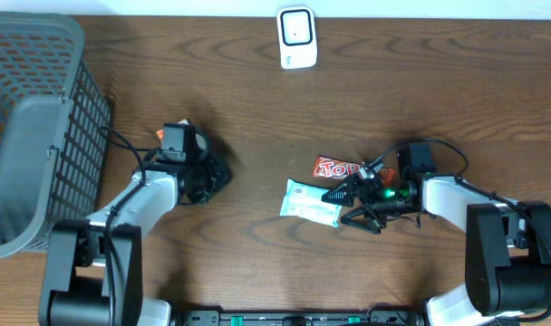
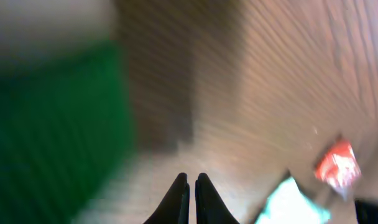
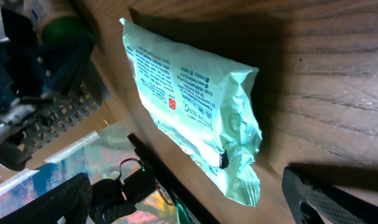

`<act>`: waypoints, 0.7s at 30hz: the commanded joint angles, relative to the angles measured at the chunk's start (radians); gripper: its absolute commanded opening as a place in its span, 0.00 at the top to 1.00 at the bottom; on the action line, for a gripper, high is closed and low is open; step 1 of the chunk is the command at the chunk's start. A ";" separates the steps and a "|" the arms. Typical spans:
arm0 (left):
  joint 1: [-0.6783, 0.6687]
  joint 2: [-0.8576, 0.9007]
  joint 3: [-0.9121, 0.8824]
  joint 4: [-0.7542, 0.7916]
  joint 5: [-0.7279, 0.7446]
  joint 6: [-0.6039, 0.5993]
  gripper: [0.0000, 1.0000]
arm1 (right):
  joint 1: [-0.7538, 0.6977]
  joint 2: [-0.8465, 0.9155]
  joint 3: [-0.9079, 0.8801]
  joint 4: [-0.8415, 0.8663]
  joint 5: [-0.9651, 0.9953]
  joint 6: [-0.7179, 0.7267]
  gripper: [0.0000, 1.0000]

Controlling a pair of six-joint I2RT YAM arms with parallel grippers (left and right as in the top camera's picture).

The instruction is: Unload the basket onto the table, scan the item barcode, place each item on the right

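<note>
A mint-green packet lies flat on the wooden table, its printed side up. My right gripper stands open right at the packet's right end; in the right wrist view its fingers spread wide on either side of the crimped end, not closed on it. A red snack packet lies just behind. The white barcode scanner stands at the table's far edge. My left gripper is moving, shut, left of centre, its fingertips pressed together over bare wood.
A grey mesh basket fills the far left of the table. In the blurred left wrist view the red packet and the mint packet show at the lower right.
</note>
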 commanded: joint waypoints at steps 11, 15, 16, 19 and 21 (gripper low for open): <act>-0.237 -0.051 -0.013 0.053 0.164 -0.023 0.92 | 0.013 0.085 -0.067 0.050 0.389 0.031 0.01; -0.254 -0.035 -0.013 0.126 0.166 -0.024 0.92 | 0.013 0.085 -0.067 0.060 0.390 0.053 0.01; -0.257 -0.026 -0.013 0.141 0.168 -0.024 0.92 | 0.013 0.085 -0.067 0.062 0.392 0.057 0.01; -0.268 0.015 -0.013 0.168 0.172 -0.047 0.92 | 0.013 0.085 -0.067 0.063 0.424 0.095 0.01; -0.276 0.054 -0.013 0.185 0.189 -0.050 0.92 | 0.013 0.085 -0.067 0.065 0.441 0.117 0.01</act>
